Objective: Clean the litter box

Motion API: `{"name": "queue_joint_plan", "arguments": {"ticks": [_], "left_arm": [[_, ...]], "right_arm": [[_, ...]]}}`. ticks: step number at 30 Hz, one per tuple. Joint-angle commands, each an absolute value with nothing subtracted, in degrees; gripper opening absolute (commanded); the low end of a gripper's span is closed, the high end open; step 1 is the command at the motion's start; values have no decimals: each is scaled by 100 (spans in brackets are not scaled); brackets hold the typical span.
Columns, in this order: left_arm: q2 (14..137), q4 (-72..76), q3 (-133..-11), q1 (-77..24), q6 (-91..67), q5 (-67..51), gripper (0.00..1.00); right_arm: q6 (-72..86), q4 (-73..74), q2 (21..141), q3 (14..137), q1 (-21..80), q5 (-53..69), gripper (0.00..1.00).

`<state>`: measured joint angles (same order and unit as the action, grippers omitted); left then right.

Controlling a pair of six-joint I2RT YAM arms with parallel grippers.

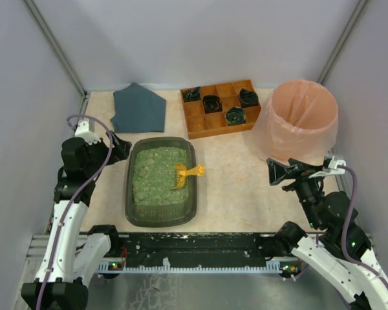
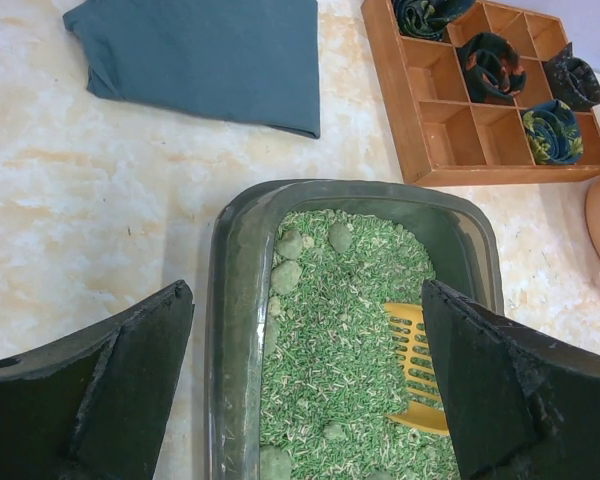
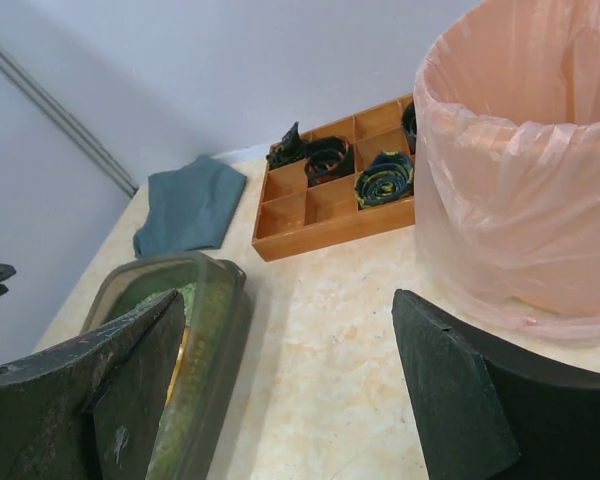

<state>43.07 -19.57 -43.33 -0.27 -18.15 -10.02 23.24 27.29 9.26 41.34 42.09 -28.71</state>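
Observation:
The litter box (image 1: 130, 194), a dark translucent tray of green litter with grey-green clumps, lies at the table's centre left. An orange slotted scoop (image 1: 187, 172) rests on its right rim, head in the litter. My left gripper (image 1: 121, 148) is open and empty, above the box's far left corner; in the left wrist view its fingers (image 2: 100, 390) straddle the box's left wall (image 2: 235, 330), and the scoop (image 2: 417, 368) lies by the right finger. My right gripper (image 1: 276, 173) is open and empty, over bare table right of the box, whose wall shows in the right wrist view (image 3: 205, 350).
A round pink bag-lined bin (image 1: 300, 123) stands at the back right, close beside my right gripper. An orange-brown wooden compartment tray (image 1: 218, 115) with rolled dark items sits at the back centre. A folded blue-grey cloth (image 1: 139, 108) lies at the back left.

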Motion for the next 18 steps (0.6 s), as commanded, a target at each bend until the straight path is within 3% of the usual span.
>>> {"name": "queue_joint_plan", "arguments": {"ticks": [1,13,18], "left_arm": [[4308,-1948,-4280,-34,-1838,-954,100],[4598,-2440,-4192,-35,-1749,-1150,99],[5186,-2843,-4235,-31,-1757,-1466,94]], "right_arm": [[2070,2659,921,4202,4189,-2933,85],[1872,2607,978,4177,4184,-2696,85],[1870,2547,1019,4131,4184,-2584,85]]}}
